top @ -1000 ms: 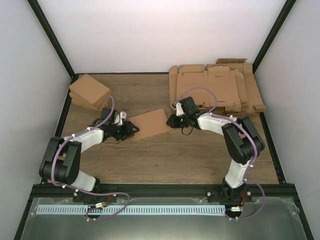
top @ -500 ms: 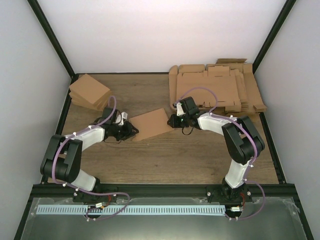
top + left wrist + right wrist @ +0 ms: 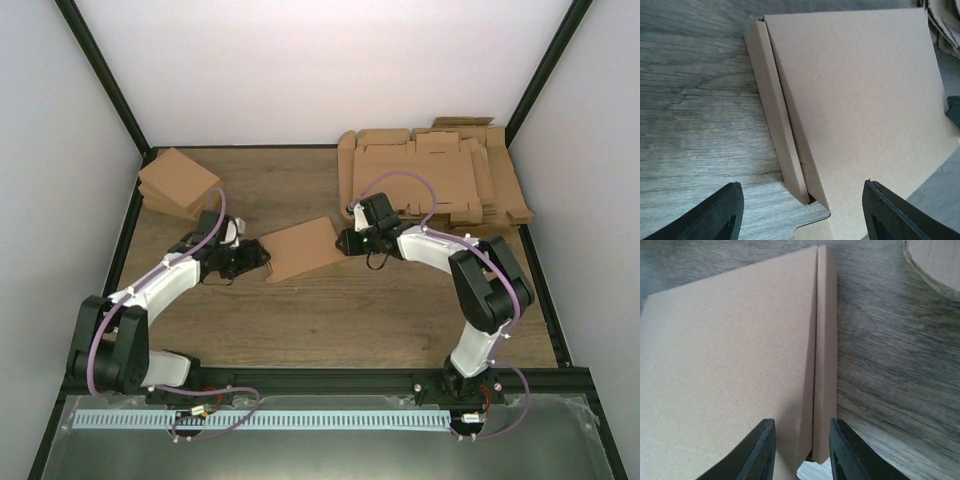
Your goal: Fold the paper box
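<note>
White walls (image 3: pixel 300 70) and a black frame close in a wood-grain worktop (image 3: pixel 350 310). At its middle lies the paper box (image 3: pixel 305 250), flat on the wood and turned slightly askew. A pile of folded boxes (image 3: pixel 178 182) sits at the far left, and a stack of flat sheets (image 3: pixel 430 180) at the far right, both apart from the box.

We see the left claw (image 3: pixel 262 260) at the box's left end. Its fingers (image 3: pixel 715 215) are spread wide and pinch nothing, and the box's near corner reaches in between them. The right claw (image 3: pixel 801 420) is at the right end. Its jaws are narrowly apart and straddle the thin side wall there, one finger over the lid and one at the wall's outer face. We cannot tell whether they pinch that wall or merely stand around it.

We judge the folding almost done, since the lid is down and the piece already reads as a shallow closed box. The left wrist view shows a dark gap at the near corner, where the lid sits a little proud of the side wall, and a tab edge pokes out below it. The next move likely calls for pressing that corner down so the tab seats, while the right end is kept from sliding. After that, both claws can come clear without dragging the lid open.
</note>
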You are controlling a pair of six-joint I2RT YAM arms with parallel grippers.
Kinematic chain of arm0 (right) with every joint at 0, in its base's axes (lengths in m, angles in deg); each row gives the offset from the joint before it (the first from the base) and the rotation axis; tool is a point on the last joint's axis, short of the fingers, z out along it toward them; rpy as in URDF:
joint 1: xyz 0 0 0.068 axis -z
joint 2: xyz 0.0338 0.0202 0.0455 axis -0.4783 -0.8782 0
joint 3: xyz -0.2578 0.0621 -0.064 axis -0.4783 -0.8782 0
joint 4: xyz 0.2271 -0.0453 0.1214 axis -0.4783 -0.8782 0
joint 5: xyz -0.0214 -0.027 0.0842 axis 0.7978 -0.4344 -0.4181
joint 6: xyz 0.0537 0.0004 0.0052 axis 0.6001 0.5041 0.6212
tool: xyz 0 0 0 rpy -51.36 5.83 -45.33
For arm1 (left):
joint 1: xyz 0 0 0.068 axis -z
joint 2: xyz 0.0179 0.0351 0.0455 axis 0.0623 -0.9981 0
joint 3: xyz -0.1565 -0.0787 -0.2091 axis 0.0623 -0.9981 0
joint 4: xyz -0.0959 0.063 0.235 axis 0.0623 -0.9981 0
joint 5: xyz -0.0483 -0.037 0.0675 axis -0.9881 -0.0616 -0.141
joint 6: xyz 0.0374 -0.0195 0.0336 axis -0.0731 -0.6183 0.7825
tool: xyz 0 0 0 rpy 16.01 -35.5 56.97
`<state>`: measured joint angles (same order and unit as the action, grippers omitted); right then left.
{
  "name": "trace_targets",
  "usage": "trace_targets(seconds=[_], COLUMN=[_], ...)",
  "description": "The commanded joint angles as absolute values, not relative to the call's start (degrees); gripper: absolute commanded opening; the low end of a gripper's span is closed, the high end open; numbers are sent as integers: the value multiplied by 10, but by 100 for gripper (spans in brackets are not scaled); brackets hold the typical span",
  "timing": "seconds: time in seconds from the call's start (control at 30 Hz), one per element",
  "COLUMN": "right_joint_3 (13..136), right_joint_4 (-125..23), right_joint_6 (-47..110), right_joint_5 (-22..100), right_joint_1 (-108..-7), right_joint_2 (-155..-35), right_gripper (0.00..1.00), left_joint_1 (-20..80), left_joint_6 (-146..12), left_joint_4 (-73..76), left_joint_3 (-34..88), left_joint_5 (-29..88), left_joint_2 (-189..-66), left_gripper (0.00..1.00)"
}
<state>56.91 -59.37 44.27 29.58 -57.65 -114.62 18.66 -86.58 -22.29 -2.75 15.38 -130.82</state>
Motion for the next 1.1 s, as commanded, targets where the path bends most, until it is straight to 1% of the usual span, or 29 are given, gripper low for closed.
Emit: trace_targets(seconds=[0.0,0.2,0.27,0.37,0.47,0.6,0.8,0.9,1.0,1.07], right_joint_3=[559,560,556,548,547,542,536,531,533,535], right_joint_4=[-586,-574,-566,-553,-548,-540,-533,-530,-540,-550], right_joint_6=[419,418,422,426,427,429,432,435,431,424], right_joint_5=[288,270,259,242,228,214,185,179,198,218], right_joint_1=[-581,-567,-558,-550,-549,-549,-548,-548,-547,-548], right_joint_2=[-1090,-1079,-1085,-1097,-1113,-1131,-1143,-1142,-1145,-1147], right_gripper=[35,44,50,52,51,46,29,25,23,24], left_joint_1=[188,188,188,188,188,188,189,189,189,189], left_joint_6=[-863,-887,-892,-894,-893,-898,-900,-902,-902,-902], left_joint_4=[-230,-172,-155,-141,-128,-114,-104,-101,-96,-94], left_joint_3=[-41,-85,-95,-101,-99,-98,-98,-98,-97,-97], left_joint_5=[185,145,130,118,104,90,90,89,93,98], left_joint_2=[-1282,-1258,-1260,-1273,-1294,-1318,-1331,-1334,-1338,-1346], left_gripper=[68,71,72,71,70,61,55,52,51,51])
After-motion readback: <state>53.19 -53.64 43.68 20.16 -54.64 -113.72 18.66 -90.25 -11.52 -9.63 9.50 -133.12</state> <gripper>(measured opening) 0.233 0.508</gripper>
